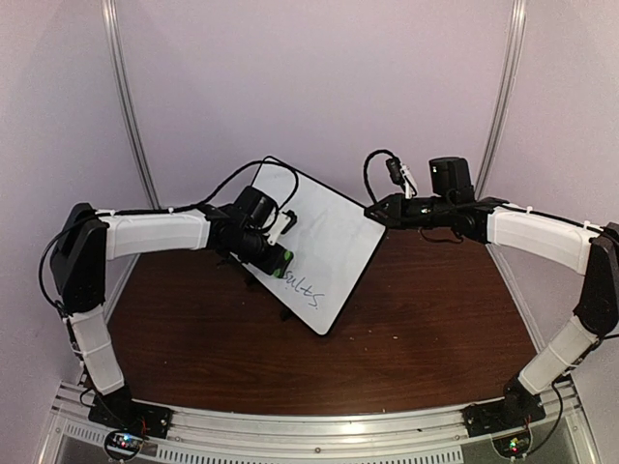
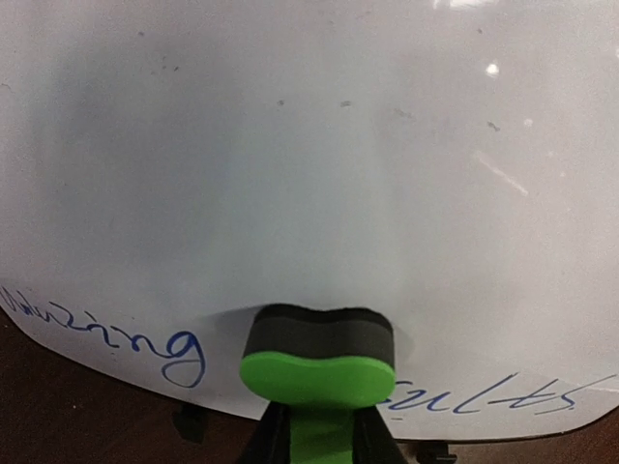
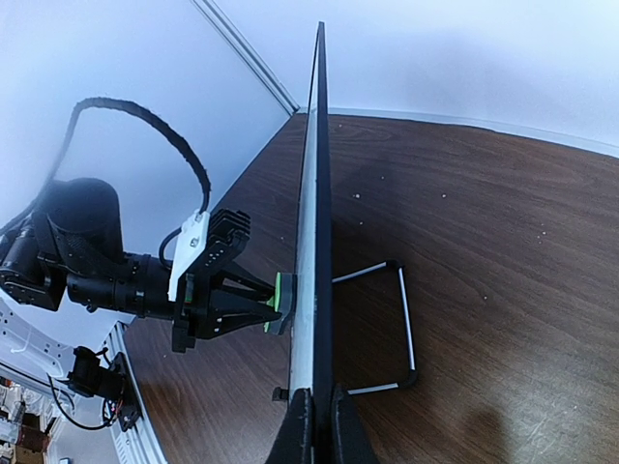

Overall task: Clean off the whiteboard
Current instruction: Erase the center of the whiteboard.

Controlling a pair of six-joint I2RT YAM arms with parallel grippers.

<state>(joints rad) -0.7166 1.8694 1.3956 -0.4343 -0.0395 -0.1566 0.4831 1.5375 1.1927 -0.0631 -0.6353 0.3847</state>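
Note:
The whiteboard (image 1: 329, 227) stands tilted on edge in the middle of the table. Blue handwriting (image 2: 503, 398) runs along its lower edge, and the face above it is wiped. My left gripper (image 1: 279, 261) is shut on a green eraser with a black pad (image 2: 317, 362). The pad presses flat against the board (image 2: 309, 164) between the written words. My right gripper (image 1: 371, 213) is shut on the board's right edge. In the right wrist view the board (image 3: 306, 222) shows edge-on, clamped between the right gripper's (image 3: 322, 430) fingers, with the eraser (image 3: 282, 302) touching its white face.
A wire stand (image 3: 404, 329) props the board from behind on the brown table (image 1: 416, 319). A metal rail (image 1: 319, 425) with both arm bases runs along the near edge. White walls with metal posts (image 1: 131, 106) enclose the back and sides.

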